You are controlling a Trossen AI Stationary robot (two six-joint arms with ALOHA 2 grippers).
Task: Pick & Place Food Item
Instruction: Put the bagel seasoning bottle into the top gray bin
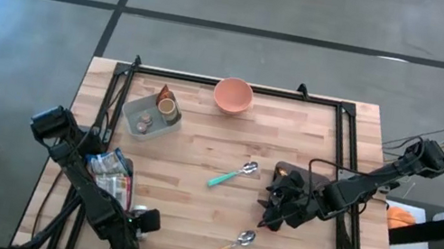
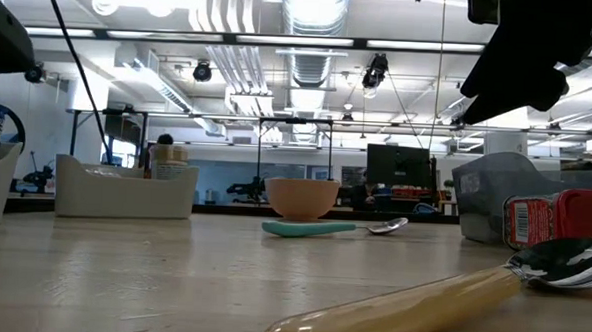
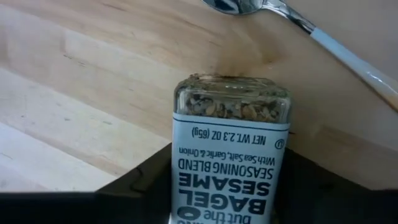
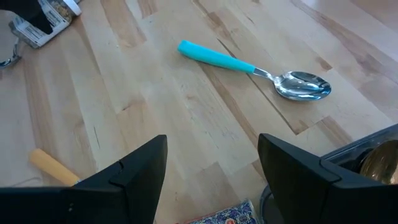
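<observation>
The left gripper (image 1: 143,220) is down at the near edge of the wooden table (image 1: 189,206), on the left side. It is grasping a seasoning jar (image 3: 230,155). The jar is clear glass with a white label, and you can see little seeds and bits inside it. The dark fingers (image 3: 140,180) sit on both sides of the jar and press against it. The jar sticks out in front of the gripper, low over the wood. Just past it lies a spoon with a pale blue-white handle (image 1: 230,247), flat on the table and apart from the jar. Under the left arm there are shiny food packs (image 1: 109,169) lying in a bin. The right gripper (image 4: 211,146) is on the right side of the table, above a dark box (image 1: 282,174). Its two fingers stand wide apart and there is nothing between them, so it is let go and holds nothing. In front of it a spoon with a teal handle (image 4: 214,56) lies flat on the wood near the middle of the table. It is well apart from the pale spoon. At the far edge of the table stands a pink bowl (image 1: 233,95). To the left of the bowl sits a grey bin (image 1: 135,109) with a few small things in it, but they are too small to tell what they are.
</observation>
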